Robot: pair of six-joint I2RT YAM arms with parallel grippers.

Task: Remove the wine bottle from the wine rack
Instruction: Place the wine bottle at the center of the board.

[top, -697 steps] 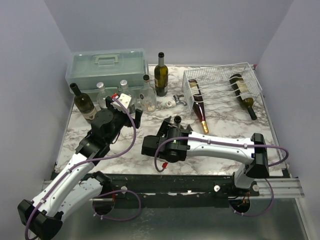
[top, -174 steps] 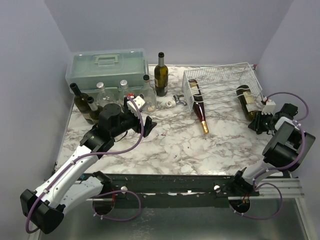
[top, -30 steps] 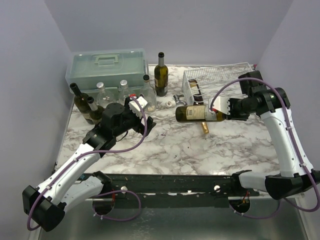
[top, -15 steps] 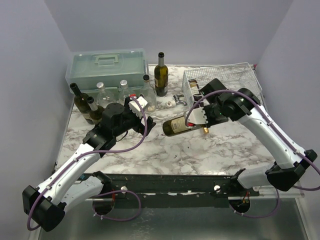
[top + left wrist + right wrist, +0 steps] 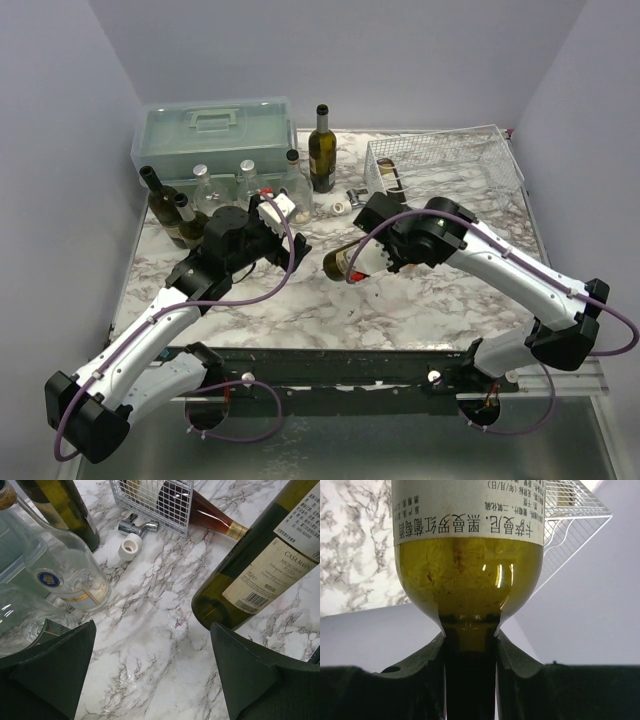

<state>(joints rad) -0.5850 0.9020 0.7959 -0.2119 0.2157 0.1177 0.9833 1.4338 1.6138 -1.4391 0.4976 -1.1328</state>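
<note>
Wine bottle (image 5: 341,262) gripped by right end effector (image 5: 470,647), seemingly clear of wine rack (image 5: 450,155); left end effector (image 5: 150,672) agape.

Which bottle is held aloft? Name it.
The olive-green labelled bottle, neck clamped in the right end effector; the others stand on the table or lie in the rack.

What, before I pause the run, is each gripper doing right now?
Left gripper: open, holding nothing.
Right gripper: shut on the neck of the olive-green glass wine bottle with a white label.
</note>
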